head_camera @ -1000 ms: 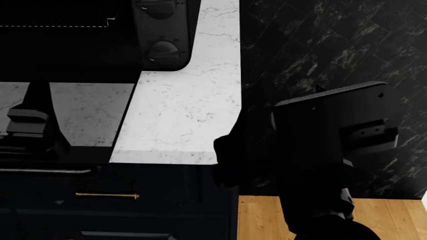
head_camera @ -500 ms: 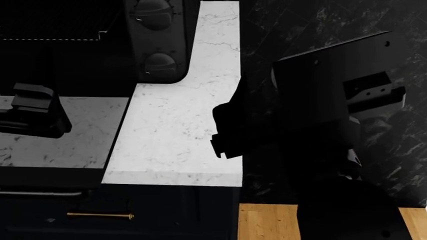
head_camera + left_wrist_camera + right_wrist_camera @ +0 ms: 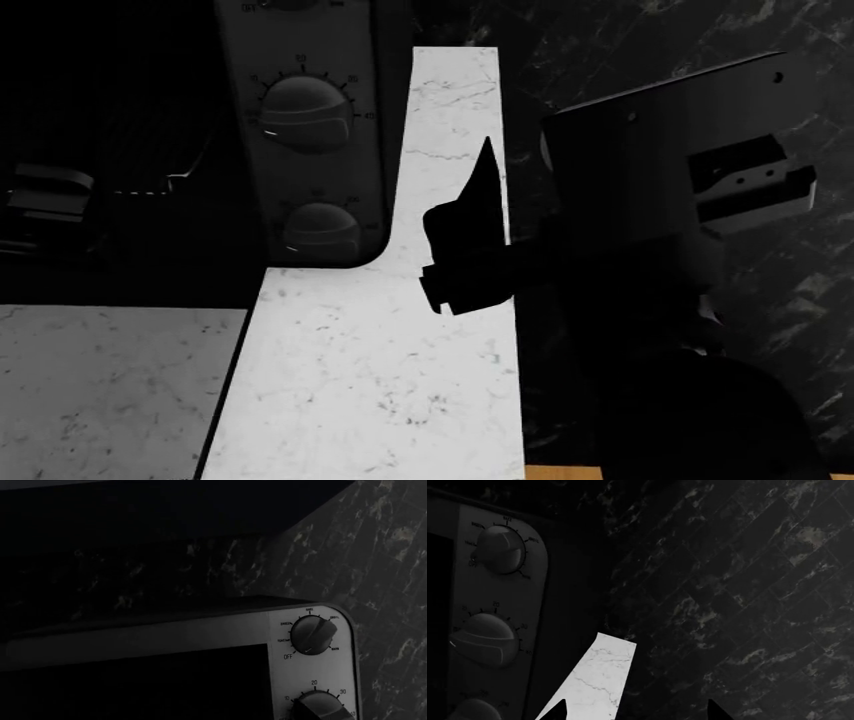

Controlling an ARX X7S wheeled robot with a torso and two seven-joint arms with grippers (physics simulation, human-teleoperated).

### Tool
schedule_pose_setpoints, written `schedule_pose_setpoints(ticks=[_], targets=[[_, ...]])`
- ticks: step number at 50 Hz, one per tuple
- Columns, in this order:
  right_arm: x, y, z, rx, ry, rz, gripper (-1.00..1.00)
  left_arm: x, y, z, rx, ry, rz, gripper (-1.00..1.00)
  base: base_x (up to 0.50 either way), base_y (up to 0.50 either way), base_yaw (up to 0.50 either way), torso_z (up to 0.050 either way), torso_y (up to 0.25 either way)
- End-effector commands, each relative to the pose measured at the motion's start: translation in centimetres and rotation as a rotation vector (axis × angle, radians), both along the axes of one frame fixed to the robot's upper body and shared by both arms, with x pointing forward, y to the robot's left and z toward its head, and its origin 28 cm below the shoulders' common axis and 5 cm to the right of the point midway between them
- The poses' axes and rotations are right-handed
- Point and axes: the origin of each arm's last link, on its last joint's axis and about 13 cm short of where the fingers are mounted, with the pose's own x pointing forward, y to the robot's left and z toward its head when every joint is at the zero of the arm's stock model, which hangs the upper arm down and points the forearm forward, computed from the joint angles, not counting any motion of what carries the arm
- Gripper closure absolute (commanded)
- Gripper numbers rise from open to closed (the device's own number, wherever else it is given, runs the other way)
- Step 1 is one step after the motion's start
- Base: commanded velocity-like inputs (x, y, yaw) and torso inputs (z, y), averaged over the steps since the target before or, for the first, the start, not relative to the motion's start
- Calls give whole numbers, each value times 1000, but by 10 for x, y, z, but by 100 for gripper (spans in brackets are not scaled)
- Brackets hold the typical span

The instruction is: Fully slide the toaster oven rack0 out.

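Observation:
The toaster oven [image 3: 300,60] is the black box at the upper left of the head view, its grey knob panel [image 3: 307,120] facing me. Its cavity is dark. The rack0 [image 3: 147,189] shows only as a thin pale dashed front bar low in the cavity. My left gripper [image 3: 47,200] is a dark shape at the cavity mouth, just left of that bar; its jaws are not discernible. My right gripper [image 3: 478,195] hovers over the white counter right of the oven. In the right wrist view its fingertips [image 3: 557,711] stand well apart and empty. The left wrist view shows the oven's top corner [image 3: 313,635].
A white marble counter strip [image 3: 400,380] runs along the oven's right side. The lowered oven door's glass [image 3: 120,390] lies flat at the lower left. A black marbled tile wall [image 3: 747,580] stands behind and to the right. My right arm [image 3: 667,250] fills the right side.
The head view has shifted, so the oven now sits lower and larger. My left gripper has moved from over the lowered door up to the cavity mouth. The right gripper keeps its place.

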Motion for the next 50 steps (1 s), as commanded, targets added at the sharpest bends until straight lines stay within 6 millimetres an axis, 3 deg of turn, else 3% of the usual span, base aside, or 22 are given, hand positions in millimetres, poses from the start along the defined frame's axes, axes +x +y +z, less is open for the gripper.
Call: schedule_pose_setpoints(ticks=[1, 23, 31, 33, 35, 38, 50], targets=[[-2, 1, 2, -6, -5, 6, -100, -1, 2, 1, -5, -5, 4, -100, 0, 207, 0, 0, 0], [-1, 2, 4, -6, -24, 13, -100, 1, 2, -1, -1, -3, 7, -100, 0, 0, 0, 0, 0], [0, 0, 3, -12, -1, -3, -100, 4, 2, 18, 284, 39, 38, -100, 0, 0, 0, 0, 0], [1, -1, 3, -11, 0, -7, -100, 10, -11, 24, 356, 84, -66, -100, 0, 0, 0, 0, 0], [0, -3, 4, -7, -4, -17, -100, 7, -7, 31, 427, 118, -86, -100, 0, 0, 0, 0, 0], [-1, -5, 5, -4, -8, -27, -100, -5, 2, 35, 460, 98, 91, -100, 0, 0, 0, 0, 0], [2, -6, 5, -9, -4, -44, -100, 2, 6, 42, 742, 180, 113, -100, 0, 0, 0, 0, 0]])
